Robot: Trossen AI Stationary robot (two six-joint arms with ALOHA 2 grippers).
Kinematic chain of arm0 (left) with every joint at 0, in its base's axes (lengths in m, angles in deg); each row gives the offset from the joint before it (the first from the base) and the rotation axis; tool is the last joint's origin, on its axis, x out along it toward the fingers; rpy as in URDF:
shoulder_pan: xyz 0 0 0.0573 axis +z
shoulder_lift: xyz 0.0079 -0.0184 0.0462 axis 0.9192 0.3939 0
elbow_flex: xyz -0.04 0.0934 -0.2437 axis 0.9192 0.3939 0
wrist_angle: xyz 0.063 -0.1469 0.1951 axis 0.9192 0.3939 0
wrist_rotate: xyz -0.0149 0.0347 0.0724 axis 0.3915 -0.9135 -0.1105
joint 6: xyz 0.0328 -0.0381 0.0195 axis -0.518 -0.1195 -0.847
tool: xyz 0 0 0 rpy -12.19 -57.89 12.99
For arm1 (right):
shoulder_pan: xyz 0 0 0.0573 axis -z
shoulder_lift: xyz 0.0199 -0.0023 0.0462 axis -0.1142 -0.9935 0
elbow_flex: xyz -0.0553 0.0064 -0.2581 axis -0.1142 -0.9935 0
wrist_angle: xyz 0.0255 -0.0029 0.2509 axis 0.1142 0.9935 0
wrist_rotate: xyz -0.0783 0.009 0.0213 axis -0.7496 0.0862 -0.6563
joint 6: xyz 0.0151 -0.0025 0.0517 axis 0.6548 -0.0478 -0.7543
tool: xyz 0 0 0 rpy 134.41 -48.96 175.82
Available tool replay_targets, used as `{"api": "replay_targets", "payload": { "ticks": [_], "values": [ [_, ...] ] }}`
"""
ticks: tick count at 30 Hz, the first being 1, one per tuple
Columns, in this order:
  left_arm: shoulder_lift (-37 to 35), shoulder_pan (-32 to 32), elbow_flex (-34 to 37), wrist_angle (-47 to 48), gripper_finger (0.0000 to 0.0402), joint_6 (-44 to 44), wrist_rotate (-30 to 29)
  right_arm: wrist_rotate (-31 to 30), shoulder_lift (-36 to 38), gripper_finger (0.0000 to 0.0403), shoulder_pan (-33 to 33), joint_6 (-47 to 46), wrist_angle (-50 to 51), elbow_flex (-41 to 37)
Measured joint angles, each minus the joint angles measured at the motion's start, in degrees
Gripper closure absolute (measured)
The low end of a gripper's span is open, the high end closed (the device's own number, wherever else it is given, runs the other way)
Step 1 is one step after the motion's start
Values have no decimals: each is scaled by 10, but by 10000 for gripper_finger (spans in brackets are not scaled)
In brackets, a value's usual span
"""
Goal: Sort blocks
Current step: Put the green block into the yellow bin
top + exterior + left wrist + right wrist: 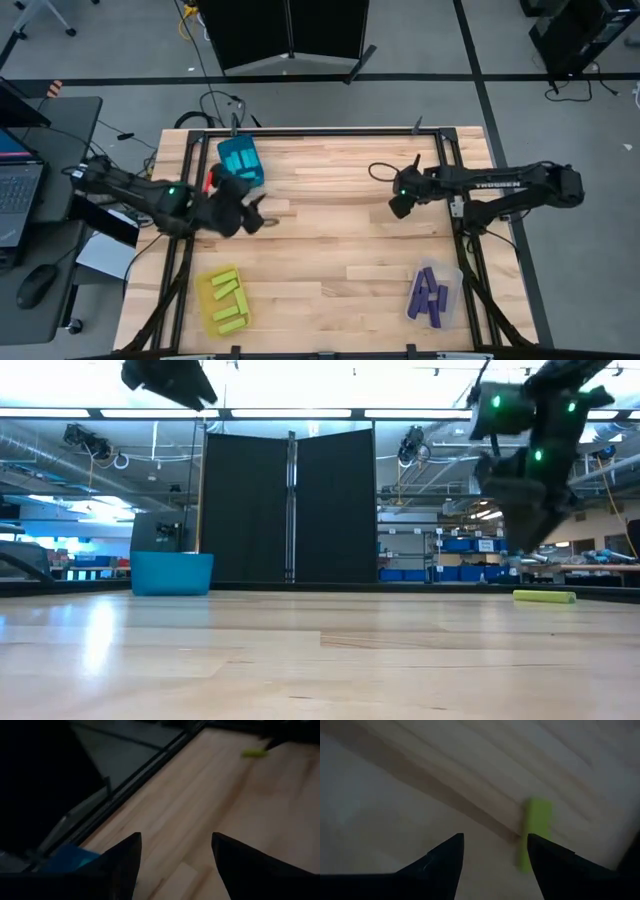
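Observation:
A single lime block (535, 837) lies flat on the wooden table, also seen in the low view (545, 596) and far off in the left wrist view (255, 752). My right gripper (495, 837) hangs open just above the table, pointing steeply down, with the block just past one fingertip and untouched; from above this gripper (398, 205) hides the block. My left gripper (258, 215) is open and empty, raised beside the teal bin (240, 158), which holds cyan blocks. Lime blocks lie in the yellow bin (225, 298), purple blocks in the clear bin (432, 292).
The three bins stand at the table's far left, near left and near right. A black metal frame (300, 131) runs round the table's edges. Bare wood (330, 230) lies between the two arms. A desk with a laptop (20, 195) stands beyond the left edge.

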Motion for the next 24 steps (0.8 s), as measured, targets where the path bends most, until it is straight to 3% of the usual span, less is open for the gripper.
{"api": "replay_targets", "payload": {
  "ticks": [8, 15, 24],
  "values": [
    [-30, -104, 79, -92, 153, 9, -35, 24, 1, 167, 81, 50, -30, -54],
    [-60, -133, 138, -207, 153, -11, -36, 42, 1, 141, 142, 90, -67, -82],
    [-71, -149, 159, -224, 153, -10, -31, 78, -36, 142, 189, 125, -111, -95]
  ]
}}
